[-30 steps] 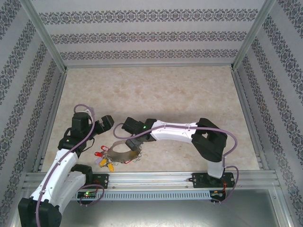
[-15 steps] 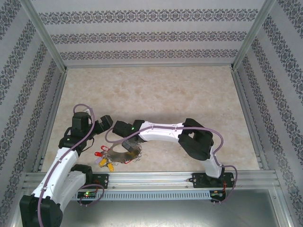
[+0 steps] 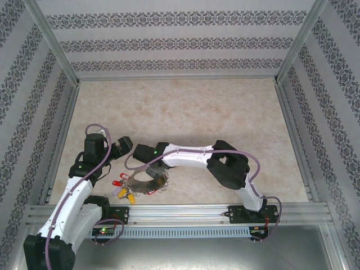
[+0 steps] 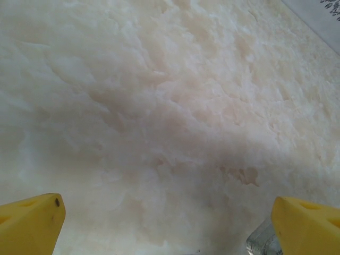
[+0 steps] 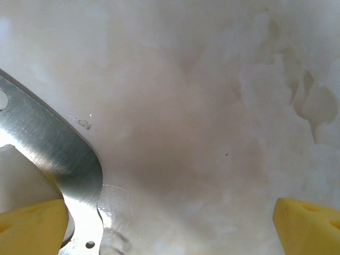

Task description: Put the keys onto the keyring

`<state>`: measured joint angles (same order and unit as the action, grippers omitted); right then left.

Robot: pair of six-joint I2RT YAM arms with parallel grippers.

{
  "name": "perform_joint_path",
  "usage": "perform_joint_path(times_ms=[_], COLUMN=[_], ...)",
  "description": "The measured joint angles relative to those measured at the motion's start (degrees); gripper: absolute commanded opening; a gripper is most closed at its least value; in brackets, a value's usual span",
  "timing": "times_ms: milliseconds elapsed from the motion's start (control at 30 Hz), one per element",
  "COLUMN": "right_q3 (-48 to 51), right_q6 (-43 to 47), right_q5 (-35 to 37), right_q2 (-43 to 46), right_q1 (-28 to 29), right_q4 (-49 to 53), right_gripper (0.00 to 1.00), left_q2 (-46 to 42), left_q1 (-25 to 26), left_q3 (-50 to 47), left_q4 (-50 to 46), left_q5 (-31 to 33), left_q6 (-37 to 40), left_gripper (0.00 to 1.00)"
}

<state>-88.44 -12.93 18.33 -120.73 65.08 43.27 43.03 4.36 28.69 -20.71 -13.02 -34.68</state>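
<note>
keyring [image 3: 142, 181]: large thin grey metal oval loop edged with small silvery rings, flat on the beige marbled tabletop [image 3: 185, 107].
red-tagged key [image 3: 117, 183]: just left of the keyring.
yellow-tagged keys [image 3: 126, 194]: at the keyring's near-left edge; whether they are attached cannot be told.
right gripper [image 3: 154, 173]: over the keyring's right part, released and grasping nothing; the keyring's steel band [image 5: 53, 143] passes 1 yellow fingertip [image 5: 32, 226].
left gripper [image 3: 126, 147]: beyond the keyring's far-left side, 2 yellow fingertips [image 4: 32, 218] wide apart, empty.

Shows left arm [image 3: 76, 191] bent up near its base, jaws spread wide; right arm [image 3: 188, 156] stretched low leftward, jaws equally wide.
</note>
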Motion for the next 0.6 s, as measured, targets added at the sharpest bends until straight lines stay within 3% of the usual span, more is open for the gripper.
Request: perform_joint_path(times_ms=[200, 600], right_q3=[0.1, 1.2], right_q6=[1.6, 5.6], right_q5=[-1.6, -2.3], right_q2=[0.2, 1.0], right_q1=[-3.0, -15.8], right_q4=[-0.3, -1.1], right_gripper=[0.98, 0.98], left_q2=[0.1, 3.8], left_q1=[0.0, 0.0], left_q3=[0.0, 0.0], left_q4=[0.0, 0.1], left_q5=[-0.1, -2.6], left_q6=[0.6, 2.1], left_gripper=[1.0, 1.0])
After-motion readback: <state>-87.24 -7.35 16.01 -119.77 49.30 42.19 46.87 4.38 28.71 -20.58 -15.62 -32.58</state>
